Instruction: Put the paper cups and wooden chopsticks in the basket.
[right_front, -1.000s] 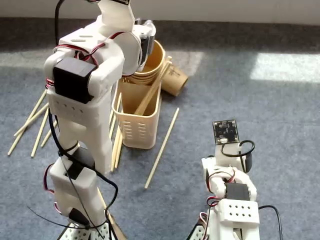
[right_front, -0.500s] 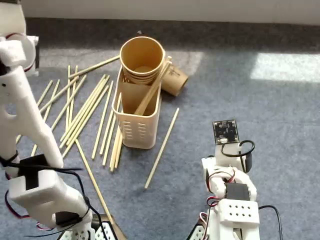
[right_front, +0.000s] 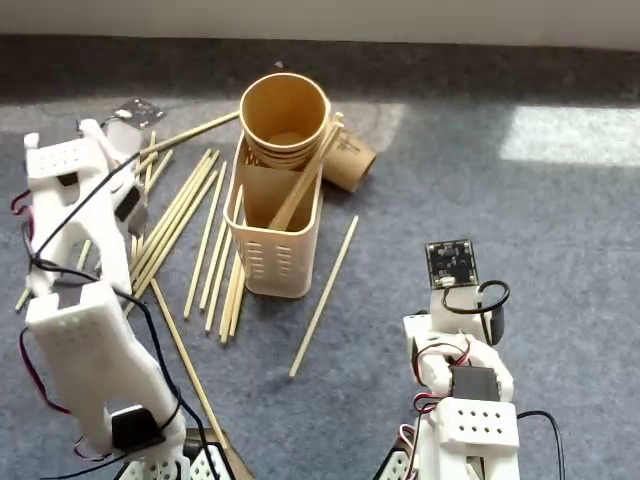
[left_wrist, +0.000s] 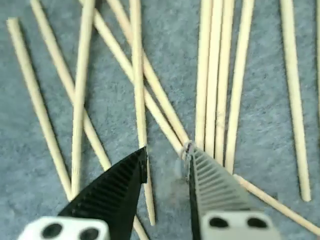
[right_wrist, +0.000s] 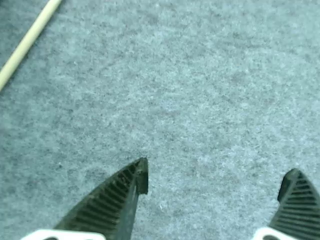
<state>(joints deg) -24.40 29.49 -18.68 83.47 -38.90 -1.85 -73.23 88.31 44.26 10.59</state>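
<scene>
A cream slotted plastic basket (right_front: 270, 255) stands upright on the grey felt-covered bench (right_front: 520, 220). A stack of brown paper cups (right_front: 285, 115) sits upright in its far end, and a few pale wooden chopsticks lean inside the basket against the stack. A single brown paper cup (right_front: 352, 160) lies on its side on the felt, just beside the basket's far right corner — outside it. A loose spread of wooden chopsticks (right_front: 185, 215) lies on the bench to the left of the basket, the nearest ones right against its wall. A lone chopstick (right_front: 325, 290) lies on the right side, apart from the rest.

The left arm (right_front: 70, 240) bends down over the spread. The left hand (left_wrist: 166, 159) hangs low above the sticks with its two fingers parted by a narrow gap, gripping nothing — one stick end lies right at the pale finger (left_wrist: 200, 175). The right hand (right_wrist: 218, 177) is spread wide over bare felt and holds nothing.
</scene>
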